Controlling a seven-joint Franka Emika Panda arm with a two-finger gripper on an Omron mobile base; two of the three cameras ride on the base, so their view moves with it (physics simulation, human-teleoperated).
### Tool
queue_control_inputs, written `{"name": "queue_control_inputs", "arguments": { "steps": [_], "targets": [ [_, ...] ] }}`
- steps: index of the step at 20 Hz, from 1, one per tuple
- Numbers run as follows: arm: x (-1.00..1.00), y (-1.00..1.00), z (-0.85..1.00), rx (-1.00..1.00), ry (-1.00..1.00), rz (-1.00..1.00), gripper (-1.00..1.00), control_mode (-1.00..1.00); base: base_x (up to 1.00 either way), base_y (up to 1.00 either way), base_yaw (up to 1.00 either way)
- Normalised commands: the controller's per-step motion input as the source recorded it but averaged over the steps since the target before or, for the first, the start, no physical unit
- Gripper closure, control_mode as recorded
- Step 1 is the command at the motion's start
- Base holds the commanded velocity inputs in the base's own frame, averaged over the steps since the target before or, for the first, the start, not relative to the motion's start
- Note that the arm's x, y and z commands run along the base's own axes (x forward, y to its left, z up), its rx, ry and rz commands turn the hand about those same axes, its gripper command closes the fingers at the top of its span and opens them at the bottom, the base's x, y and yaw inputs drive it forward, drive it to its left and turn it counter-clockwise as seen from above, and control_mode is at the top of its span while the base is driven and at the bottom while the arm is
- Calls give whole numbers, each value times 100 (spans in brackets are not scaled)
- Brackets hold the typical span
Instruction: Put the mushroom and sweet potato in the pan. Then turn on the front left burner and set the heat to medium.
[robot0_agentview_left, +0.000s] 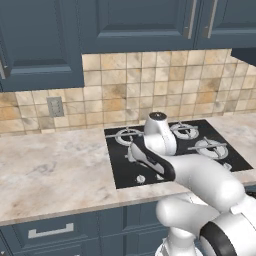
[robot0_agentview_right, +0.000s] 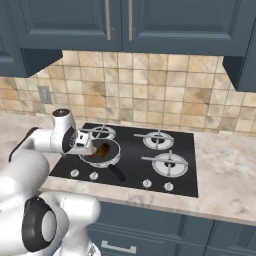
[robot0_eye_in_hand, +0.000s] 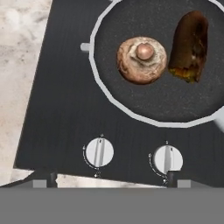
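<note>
The dark pan (robot0_eye_in_hand: 127, 107) with its pale rim sits on the front left burner of the black stove (robot0_eye_in_hand: 61, 109). Inside it lie the round brown mushroom (robot0_eye_in_hand: 141, 60) and, beside it, the oblong reddish-brown sweet potato (robot0_eye_in_hand: 189, 46). My gripper (robot0_eye_in_hand: 112, 179) hovers above the stove's front edge, open, with nothing between its widely spread fingertips (robot0_eye_in_hand: 52, 178). Below the pan are two white knobs (robot0_eye_in_hand: 99, 152), (robot0_eye_in_hand: 167, 159). In the right base view the hand (robot0_agentview_right: 82, 141) hangs over the pan (robot0_agentview_right: 116, 155), whose black handle (robot0_agentview_right: 117, 173) points toward the front; the sweet potato (robot0_agentview_right: 103, 149) shows in it.
Three other burners (robot0_agentview_right: 170, 164) lie to the right and behind. Two more knobs (robot0_agentview_right: 147, 183) line the stove's front right. Marble counter (robot0_agentview_left: 50, 170) extends left of the stove, with a tiled backsplash and an outlet (robot0_agentview_left: 55, 106) behind. Dark cabinets hang overhead.
</note>
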Motion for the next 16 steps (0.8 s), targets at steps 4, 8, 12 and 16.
{"name": "queue_control_inputs", "arguments": {
  "steps": [4, 8, 12, 16],
  "targets": [
    [-31, 6, 0, 0, 0, 0, -100, -100, 0, 0, 0],
    [-32, 9, 0, 0, -3, 0, -100, -100, 0, 0, 0],
    [-18, 1, 0, 0, -5, 0, -100, -100, 0, 0, 0],
    [-9, 4, 0, 0, -3, 0, -100, -100, 0, 0, 0]
  ]
}}
